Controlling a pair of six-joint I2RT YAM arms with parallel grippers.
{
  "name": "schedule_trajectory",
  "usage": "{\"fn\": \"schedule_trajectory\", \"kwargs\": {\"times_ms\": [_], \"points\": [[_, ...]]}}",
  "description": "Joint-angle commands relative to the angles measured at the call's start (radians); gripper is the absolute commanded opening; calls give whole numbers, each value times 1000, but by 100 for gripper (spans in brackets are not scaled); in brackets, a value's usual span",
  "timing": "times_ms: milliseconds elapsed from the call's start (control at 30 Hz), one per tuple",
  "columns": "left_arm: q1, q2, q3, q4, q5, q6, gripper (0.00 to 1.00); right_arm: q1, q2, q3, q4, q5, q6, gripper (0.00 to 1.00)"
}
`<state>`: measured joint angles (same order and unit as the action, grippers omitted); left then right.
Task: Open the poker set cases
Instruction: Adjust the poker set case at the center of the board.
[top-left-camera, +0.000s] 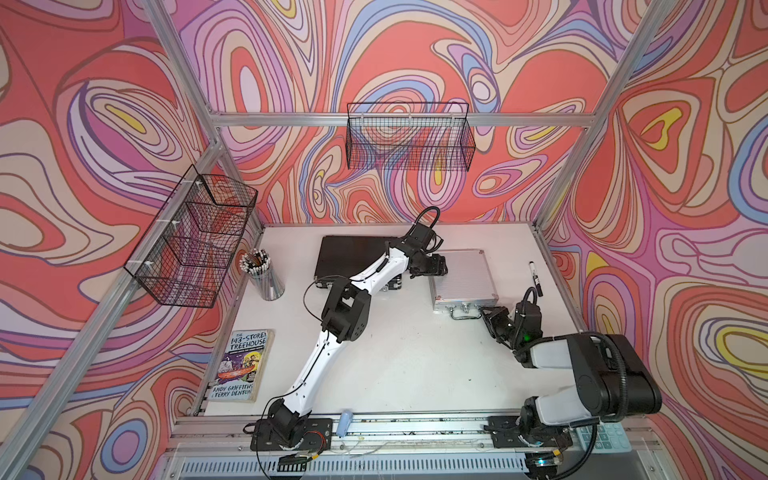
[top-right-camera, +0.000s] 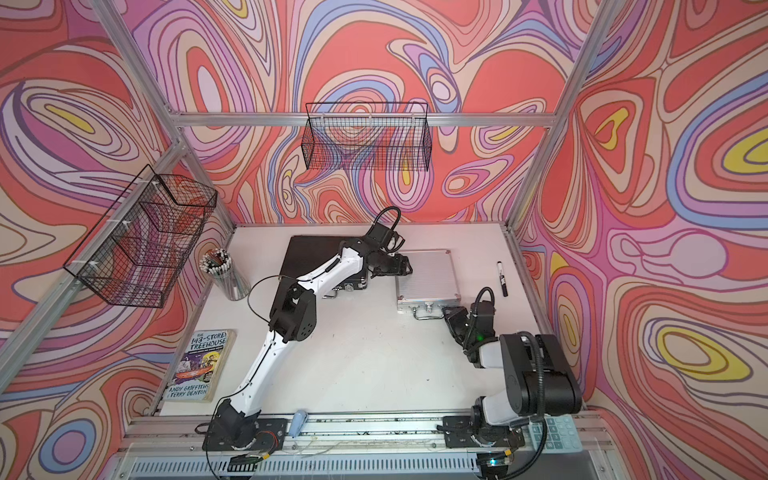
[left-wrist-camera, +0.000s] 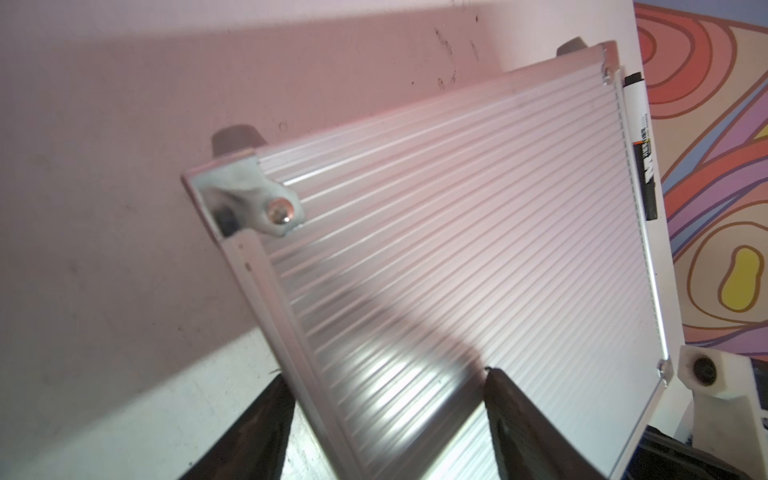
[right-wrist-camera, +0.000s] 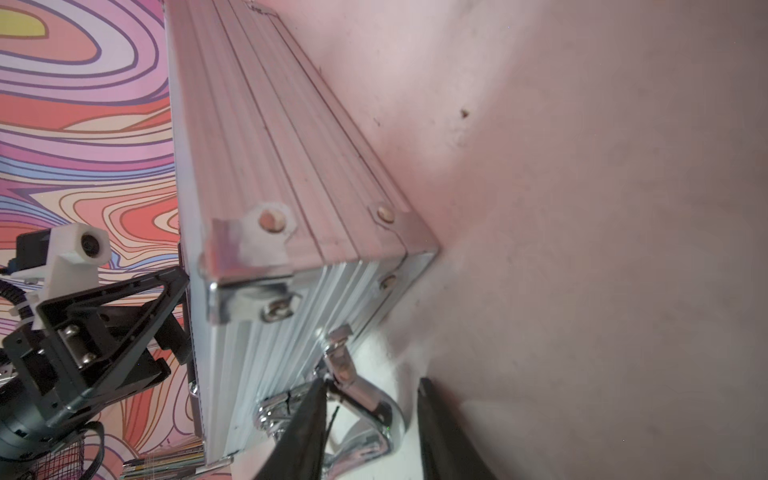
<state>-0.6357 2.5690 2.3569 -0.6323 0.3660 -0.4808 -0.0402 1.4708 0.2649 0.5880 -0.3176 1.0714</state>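
Observation:
Two poker set cases lie flat with their lids down on the white table. The ribbed silver case is at the right. The wider black case lies left of it, partly under my left arm. My left gripper is open over the silver case's left edge, one finger outside the edge and one above the lid. My right gripper is open at the front right corner, with the chrome handle between its fingers.
A black marker lies right of the silver case. A cup of pens stands at the left, and a paperback book lies near the front left. Wire baskets hang on the frame.

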Motion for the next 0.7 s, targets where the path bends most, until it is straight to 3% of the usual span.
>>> {"fn": "schedule_trajectory", "kwargs": {"times_ms": [0, 167, 333, 467, 667], "points": [[-9, 19, 29, -26, 13, 31, 73, -8, -54, 5, -233, 84, -88, 40], [-10, -16, -8, -29, 11, 55, 73, -5, -222, 96, -508, 170, -243, 45], [-10, -100, -125, 11, 11, 73, 73, -5, -299, 200, -661, 115, -362, 48], [-10, -156, -197, 26, 23, 87, 73, 14, -288, 223, -654, 29, -364, 51], [-10, -215, -286, 61, 47, 81, 72, 101, -258, 203, -512, -17, -309, 64]]}}
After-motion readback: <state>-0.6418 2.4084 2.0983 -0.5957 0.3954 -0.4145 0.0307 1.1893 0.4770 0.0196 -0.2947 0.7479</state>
